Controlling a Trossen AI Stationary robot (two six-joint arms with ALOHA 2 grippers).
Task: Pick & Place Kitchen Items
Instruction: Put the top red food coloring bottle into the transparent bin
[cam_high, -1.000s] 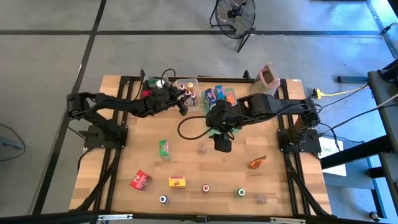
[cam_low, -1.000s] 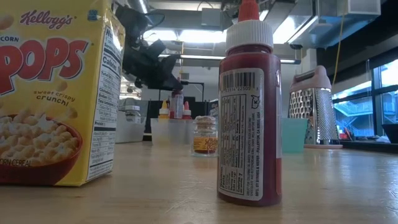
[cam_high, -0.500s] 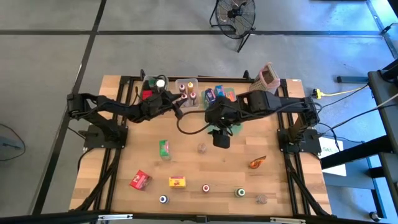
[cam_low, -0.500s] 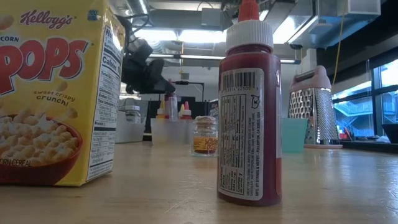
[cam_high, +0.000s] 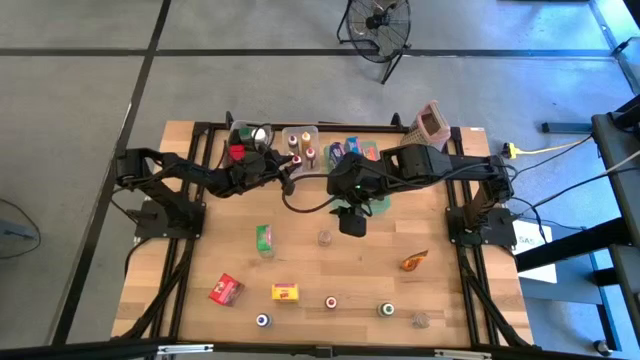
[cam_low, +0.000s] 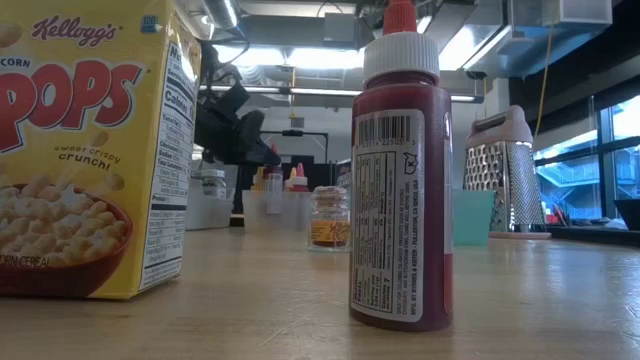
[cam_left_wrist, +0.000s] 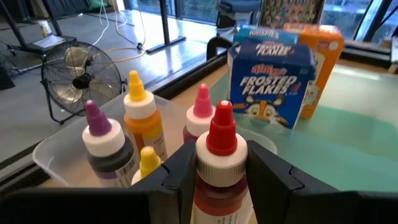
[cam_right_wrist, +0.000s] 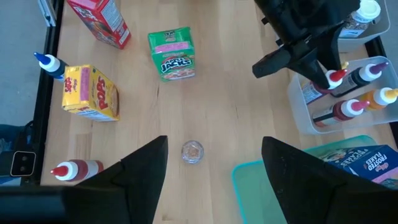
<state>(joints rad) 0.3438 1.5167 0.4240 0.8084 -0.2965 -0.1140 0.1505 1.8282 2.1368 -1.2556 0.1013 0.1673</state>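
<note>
My left gripper (cam_high: 283, 172) is shut on a squeeze bottle (cam_left_wrist: 219, 163) with dark red contents, a white collar and a red cap. It holds the bottle over the clear bin (cam_left_wrist: 53, 155) at the table's far side, among the purple-, yellow- and pink-capped bottles that stand in it. A blue carton (cam_left_wrist: 273, 81) and an orange one stand on the green tray (cam_right_wrist: 249, 180) beside the bin. My right gripper (cam_right_wrist: 214, 186) hangs open high above the table's middle, over a small jar (cam_right_wrist: 192, 151), with nothing between its fingers. My left gripper pinches the bottle between its two fingers at the shoulder just under the white collar (cam_left_wrist: 219, 182). The fingers come nearly level from the table's left side. The bottle stands upright; my fingers hide its lower end, so whether it rests in the bin does not show.
Loose on the wood lie a green carton (cam_high: 264, 239), a red carton (cam_high: 226, 289), a yellow carton (cam_high: 286, 292), an orange packet (cam_high: 414, 261) and small bottles near the front edge (cam_high: 330, 302). A grater (cam_high: 430, 122) stands at the far right.
My left gripper has sunk with the red-capped bottle toward the clear bin and drawn slightly toward the table's near edge. The bottle has stayed upright in the hold.
</note>
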